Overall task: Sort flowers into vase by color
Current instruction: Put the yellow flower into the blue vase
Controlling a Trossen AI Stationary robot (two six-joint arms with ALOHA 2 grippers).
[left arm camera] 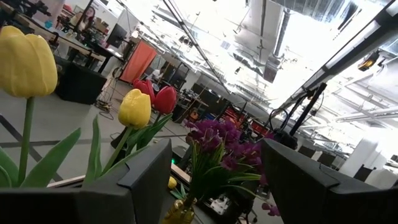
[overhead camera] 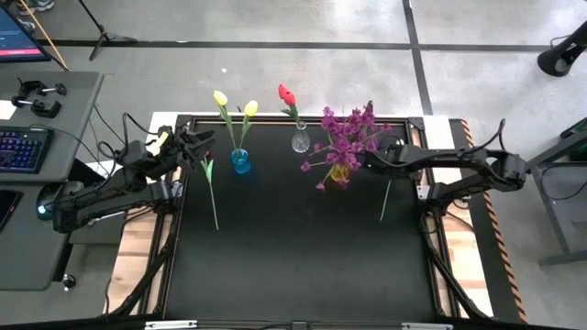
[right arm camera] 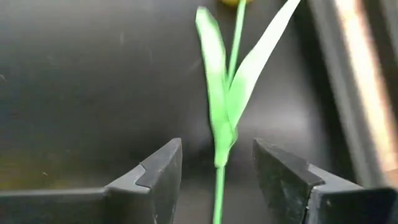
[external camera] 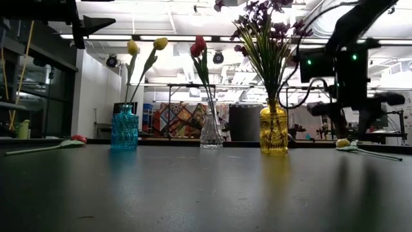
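black bench [overhead camera: 303, 257]: carries three small vases in a row near its far edge, plus two loose flowers lying flat.
right end effector [right arm camera: 216, 165]: fingers apart, pointing down over a loose yellow tulip [overhead camera: 386, 197]; the green stem and leaves lie on the bench between the two fingers, not clamped.
loose yellow tulip: its head shows at the far tip of the stem in the right wrist view, ahead of the right end effector, close to the bench's right edge.
left end effector [overhead camera: 197, 140]: fingers spread wide, holding nothing, raised at the bench's left far corner.
loose red tulip [overhead camera: 210, 188]: lies on the bench just beside and below the left end effector.
blue vase [overhead camera: 240, 161]: holds two yellow tulips, just right of the left end effector.
clear vase [overhead camera: 300, 140]: holds red tulips, between the two end effectors.
yellow vase [external camera: 273, 129]: holds the purple sprigs [overhead camera: 347, 137], just left of the right end effector.
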